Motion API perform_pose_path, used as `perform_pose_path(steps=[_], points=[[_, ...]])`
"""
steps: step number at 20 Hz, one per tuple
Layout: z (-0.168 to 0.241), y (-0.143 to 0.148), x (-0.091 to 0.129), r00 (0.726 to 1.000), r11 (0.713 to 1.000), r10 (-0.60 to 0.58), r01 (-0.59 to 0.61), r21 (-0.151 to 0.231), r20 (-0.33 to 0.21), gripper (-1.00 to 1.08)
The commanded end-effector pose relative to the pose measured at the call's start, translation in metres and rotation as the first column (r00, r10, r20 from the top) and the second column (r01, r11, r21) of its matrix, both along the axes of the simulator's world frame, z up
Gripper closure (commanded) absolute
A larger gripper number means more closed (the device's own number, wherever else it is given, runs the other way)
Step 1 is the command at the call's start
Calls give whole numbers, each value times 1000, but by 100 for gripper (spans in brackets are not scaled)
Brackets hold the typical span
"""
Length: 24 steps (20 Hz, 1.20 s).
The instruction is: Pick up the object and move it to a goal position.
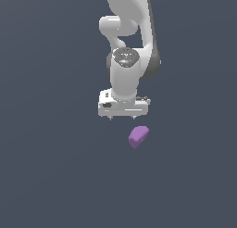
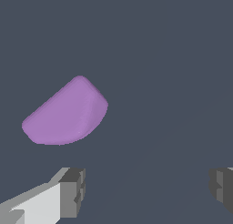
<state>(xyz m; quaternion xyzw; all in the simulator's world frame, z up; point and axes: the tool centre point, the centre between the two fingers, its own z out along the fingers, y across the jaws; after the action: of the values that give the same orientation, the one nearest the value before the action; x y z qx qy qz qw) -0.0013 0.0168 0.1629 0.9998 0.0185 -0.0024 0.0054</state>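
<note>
The object is a small matte purple lump point(image 1: 138, 136), rounded and tapered at one end, lying on the dark grey floor. In the wrist view it point(image 2: 66, 114) shows large, apart from the fingers. My white gripper point(image 1: 122, 117) hangs just above and slightly to the exterior view's left of the lump, not touching it. Its jaws stand wide open and empty; the grey fingertips point(image 2: 73, 191) show far apart in the wrist view, with the gripper's middle point(image 2: 148, 189) beside the lump rather than over it.
The flat dark grey floor point(image 1: 55, 176) runs all around. The white arm point(image 1: 129, 41) rises behind the gripper. No goal marker or other object shows.
</note>
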Motion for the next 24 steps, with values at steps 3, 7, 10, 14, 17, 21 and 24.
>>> perform_pose_path(steps=[3, 7, 10, 14, 17, 21, 24], points=[[0, -1, 1, 1000, 1000, -2, 2, -2, 2, -92], [1, -7, 7, 1000, 1000, -13, 13, -17, 16, -92], [2, -10, 10, 1000, 1000, -19, 20, -24, 23, -92], [2, -10, 9, 1000, 1000, -17, 18, -23, 22, -92], [2, -9, 9, 999, 999, -24, 24, -23, 22, -92], [0, -7, 10, 999, 999, -50, 50, -21, 23, -92], [-1, -3, 11, 996, 997, -81, 81, -19, 23, -92]])
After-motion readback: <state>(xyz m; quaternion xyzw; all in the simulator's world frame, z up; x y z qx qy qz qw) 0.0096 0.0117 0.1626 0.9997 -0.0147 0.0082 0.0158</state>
